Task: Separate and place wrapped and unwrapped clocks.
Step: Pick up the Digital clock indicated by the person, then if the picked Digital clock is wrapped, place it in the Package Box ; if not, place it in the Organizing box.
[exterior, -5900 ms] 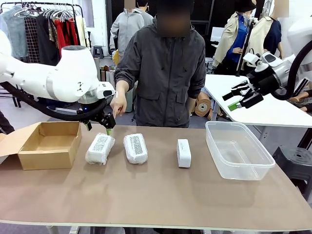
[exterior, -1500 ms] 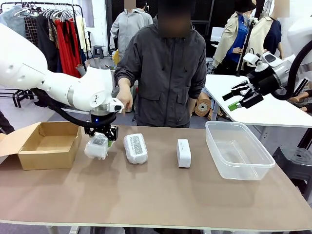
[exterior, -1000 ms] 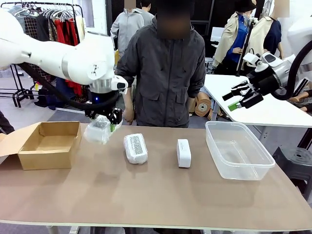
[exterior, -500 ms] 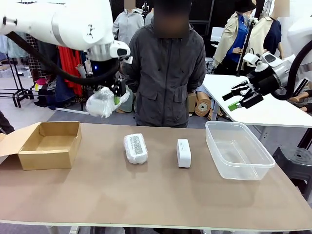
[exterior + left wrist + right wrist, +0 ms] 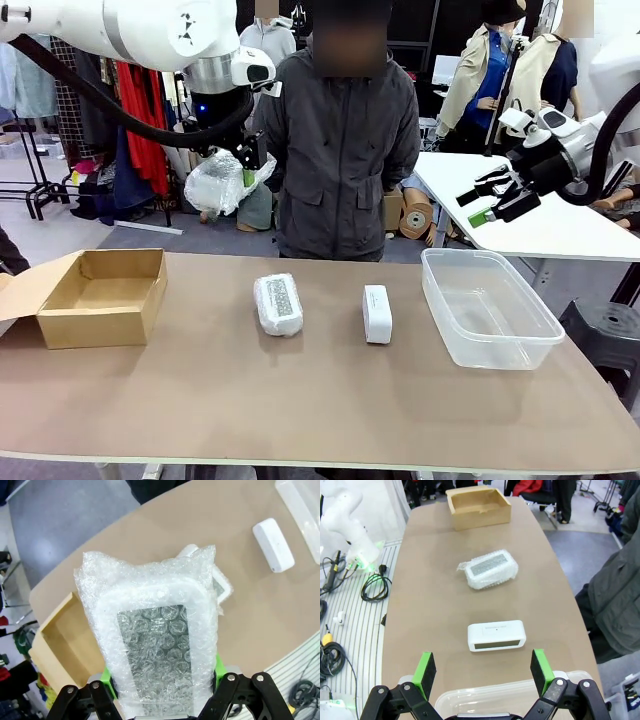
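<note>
The left gripper (image 5: 241,170) is clamped on one bubble-wrapped clock (image 5: 214,185), held high above the table (image 5: 300,400) beside the person (image 5: 345,150) — well clear of the cardboard box (image 5: 100,322) below. The other wrapped clock (image 5: 278,304) lies on the table, the bare white clock (image 5: 377,313) apart to its right. The right gripper (image 5: 481,204) hangs wide open and empty beyond the clear tub (image 5: 500,358)

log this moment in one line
left gripper: shut on wrapped clock, in air | right gripper: open, empty | table: second wrapped clock, bare clock | cardboard box: empty
</note>
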Controlling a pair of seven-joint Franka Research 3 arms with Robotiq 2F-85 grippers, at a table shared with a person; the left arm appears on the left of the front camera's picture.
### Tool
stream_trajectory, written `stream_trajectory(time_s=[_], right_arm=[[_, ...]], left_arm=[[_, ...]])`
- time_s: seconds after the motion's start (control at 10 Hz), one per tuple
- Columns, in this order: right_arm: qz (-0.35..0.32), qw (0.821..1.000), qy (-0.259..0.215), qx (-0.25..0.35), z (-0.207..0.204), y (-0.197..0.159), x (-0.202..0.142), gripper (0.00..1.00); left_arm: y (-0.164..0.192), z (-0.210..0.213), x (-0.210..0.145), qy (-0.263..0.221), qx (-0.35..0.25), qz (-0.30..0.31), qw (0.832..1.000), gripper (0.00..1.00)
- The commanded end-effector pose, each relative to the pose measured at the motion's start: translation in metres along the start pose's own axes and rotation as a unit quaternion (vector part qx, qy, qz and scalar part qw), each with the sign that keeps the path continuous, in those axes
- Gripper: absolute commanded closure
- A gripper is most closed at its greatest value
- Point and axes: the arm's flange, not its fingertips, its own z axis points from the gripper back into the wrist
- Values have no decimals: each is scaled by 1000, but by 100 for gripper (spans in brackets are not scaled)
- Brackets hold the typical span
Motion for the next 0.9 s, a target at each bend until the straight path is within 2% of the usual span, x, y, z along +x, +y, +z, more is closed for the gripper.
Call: stream_trajectory(time_s=[0.0, 0.8], right_arm=[[2, 1000, 0, 0, 0, 0, 2, 0], [2, 1000, 0, 0, 0, 0, 2, 0]], left_arm=[[1, 4, 0, 6, -12, 8, 1000, 100], [1, 4, 0, 6, -12, 8, 1000, 100]])
